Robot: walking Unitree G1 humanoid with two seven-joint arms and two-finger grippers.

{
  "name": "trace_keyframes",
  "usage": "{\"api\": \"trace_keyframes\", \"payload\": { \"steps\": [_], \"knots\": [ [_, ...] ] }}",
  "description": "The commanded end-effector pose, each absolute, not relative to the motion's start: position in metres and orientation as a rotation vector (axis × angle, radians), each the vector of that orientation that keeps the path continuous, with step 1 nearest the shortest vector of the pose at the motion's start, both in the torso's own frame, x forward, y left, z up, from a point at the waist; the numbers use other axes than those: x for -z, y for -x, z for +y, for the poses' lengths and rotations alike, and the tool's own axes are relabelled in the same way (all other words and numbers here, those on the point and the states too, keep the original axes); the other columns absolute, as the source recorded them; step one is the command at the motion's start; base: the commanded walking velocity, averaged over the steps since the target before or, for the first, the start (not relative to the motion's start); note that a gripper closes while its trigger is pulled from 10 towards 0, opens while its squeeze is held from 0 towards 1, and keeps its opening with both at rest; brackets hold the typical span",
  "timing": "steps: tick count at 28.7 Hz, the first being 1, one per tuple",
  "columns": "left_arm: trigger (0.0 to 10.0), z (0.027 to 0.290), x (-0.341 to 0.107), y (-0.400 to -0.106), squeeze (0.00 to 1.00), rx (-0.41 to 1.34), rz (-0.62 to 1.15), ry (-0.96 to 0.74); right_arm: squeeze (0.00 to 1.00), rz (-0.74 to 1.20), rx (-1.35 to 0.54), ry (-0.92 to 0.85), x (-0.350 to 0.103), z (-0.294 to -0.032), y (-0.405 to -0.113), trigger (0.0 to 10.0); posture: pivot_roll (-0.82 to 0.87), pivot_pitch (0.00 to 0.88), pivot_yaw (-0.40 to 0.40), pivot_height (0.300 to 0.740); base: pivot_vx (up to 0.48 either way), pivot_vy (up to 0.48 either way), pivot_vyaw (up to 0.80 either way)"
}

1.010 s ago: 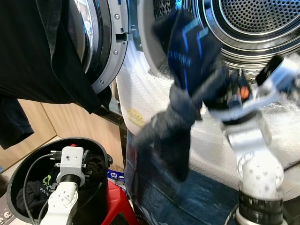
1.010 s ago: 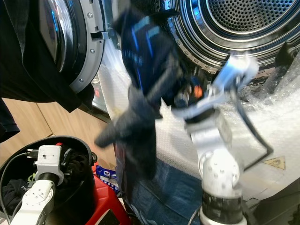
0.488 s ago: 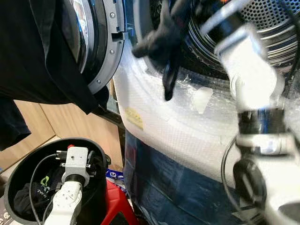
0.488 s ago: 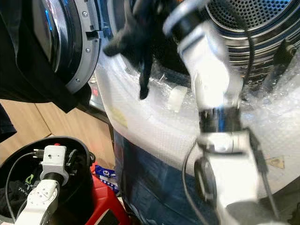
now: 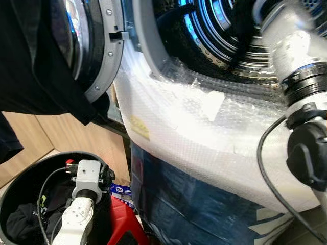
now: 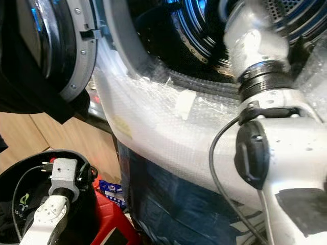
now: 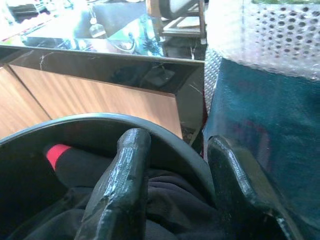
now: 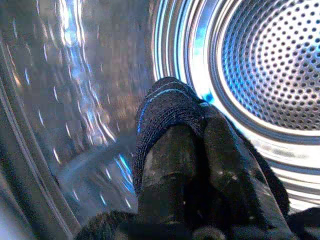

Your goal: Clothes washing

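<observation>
Right arm [image 5: 294, 56] reaches up into the washing machine drum [image 8: 270, 75]. Head views hide its fingers; the wrist view shows the right gripper [image 8: 200, 165] pinching a dark garment [image 8: 165, 107] with blue stripes, inside the drum. Left gripper [image 7: 180, 185], fingers spread, hangs over the black basket [image 5: 30, 168] at lower left, dark clothes [image 7: 170, 192] beneath. Bubble wrap [image 5: 204, 127] covers the machine's front.

Head views facing washer [image 5: 204, 132] closely (shared), wrist views closer

No lettering can be read; the yellow sticker [image 5: 140, 127] on the bubble-wrapped washer [image 5: 214, 138] is blurred.
</observation>
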State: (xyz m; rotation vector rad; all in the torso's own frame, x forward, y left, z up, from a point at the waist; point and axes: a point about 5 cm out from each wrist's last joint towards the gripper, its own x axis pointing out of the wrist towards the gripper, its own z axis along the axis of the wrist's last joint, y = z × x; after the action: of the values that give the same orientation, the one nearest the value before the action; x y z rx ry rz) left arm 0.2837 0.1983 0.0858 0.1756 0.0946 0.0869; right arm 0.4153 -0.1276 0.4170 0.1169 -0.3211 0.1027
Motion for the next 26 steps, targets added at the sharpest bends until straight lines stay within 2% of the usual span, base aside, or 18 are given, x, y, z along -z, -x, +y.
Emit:
{"api": "trace_keyframes", "payload": {
  "steps": [1,9,10,11,12,17,23,25,26],
  "knots": [
    [10.0,0.197,-0.085,-0.283,0.0,-0.073,0.095,-0.187,0.0,-0.28,-0.092,-0.077,-0.405,-0.122,-0.419,10.0,0.14,0.0,0.034,0.74,0.0,0.0,0.0],
    [10.0,0.191,-0.088,-0.283,0.0,-0.009,0.093,-0.229,0.0,-0.208,-0.084,0.066,-0.374,-0.114,-0.425,10.0,0.15,0.0,0.035,0.74,0.0,0.0,0.0],
    [10.0,0.19,-0.088,-0.283,0.0,-0.008,0.092,-0.227,0.04,-0.194,-0.082,0.074,-0.37,-0.115,-0.426,10.0,0.15,0.0,0.036,0.74,0.0,0.0,0.0],
    [10.0,0.19,-0.088,-0.283,0.0,-0.008,0.092,-0.227,0.04,-0.194,-0.082,0.074,-0.37,-0.115,-0.426,10.0,0.15,0.0,0.036,0.74,0.0,0.0,0.0],
    [10.0,0.19,-0.09,-0.283,0.0,-0.007,0.09,-0.226,0.99,-0.188,-0.074,0.088,-0.367,-0.116,-0.427,10.0,0.15,0.0,0.037,0.74,0.0,0.0,0.0],
    [10.0,0.189,-0.091,-0.284,0.0,0.008,0.091,-0.226,1.0,-0.202,-0.071,0.149,-0.367,-0.118,-0.427,10.0,0.15,0.0,0.044,0.74,0.0,0.0,0.0],
    [10.0,0.188,-0.091,-0.284,0.0,0.024,0.099,-0.231,1.0,-0.254,0.023,0.243,-0.375,-0.13,-0.426,10.0,0.15,0.0,0.041,0.74,0.0,0.0,0.0],
    [10.0,0.186,-0.091,-0.283,0.0,0.038,0.102,-0.226,1.0,-0.272,0.094,0.316,-0.375,-0.139,-0.425,10.0,0.16,0.0,0.038,0.74,0.0,0.0,0.0],
    [10.0,0.186,-0.092,-0.283,0.0,0.037,0.103,-0.223,1.0,-0.272,0.134,0.426,-0.371,-0.145,-0.426,10.0,0.16,0.0,0.04,0.74,0.0,0.0,0.0]
  ]
}}
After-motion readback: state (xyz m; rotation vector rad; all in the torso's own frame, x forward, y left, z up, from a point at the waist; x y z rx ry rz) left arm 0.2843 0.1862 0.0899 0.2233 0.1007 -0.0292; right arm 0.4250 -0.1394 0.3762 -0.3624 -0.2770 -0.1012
